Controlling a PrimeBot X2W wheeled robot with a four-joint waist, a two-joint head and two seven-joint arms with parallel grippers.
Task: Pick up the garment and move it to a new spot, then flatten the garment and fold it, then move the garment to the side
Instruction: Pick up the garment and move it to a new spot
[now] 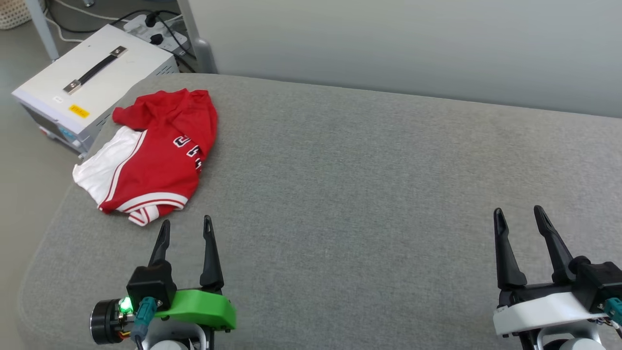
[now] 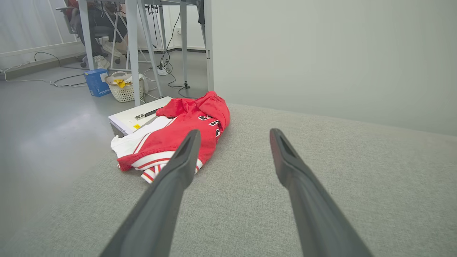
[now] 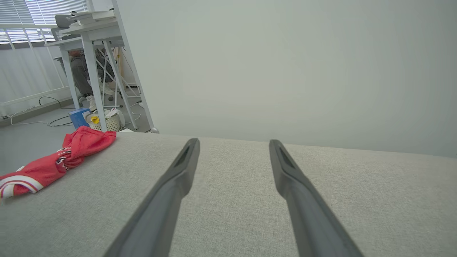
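The garment [image 1: 155,155] is a red jersey with a white sleeve, striped trim and black lettering. It lies crumpled at the far left of the grey padded surface [image 1: 364,194], close to the left edge. In the left wrist view the garment [image 2: 178,135] sits just ahead and left of the fingers. From the right wrist it shows as a low heap, the garment [image 3: 60,160], far to the left. My left gripper [image 1: 187,227] is open and empty, just short of the garment's striped hem. My right gripper [image 1: 519,216] is open and empty at the lower right, far from the cloth.
A white equipment box [image 1: 92,78] with a black handle stands on the floor beside the surface's left edge, with a power strip [image 1: 155,29] and cables behind it. A pale wall [image 1: 413,43] runs behind the surface. A basket [image 2: 125,87] and desk legs stand farther back.
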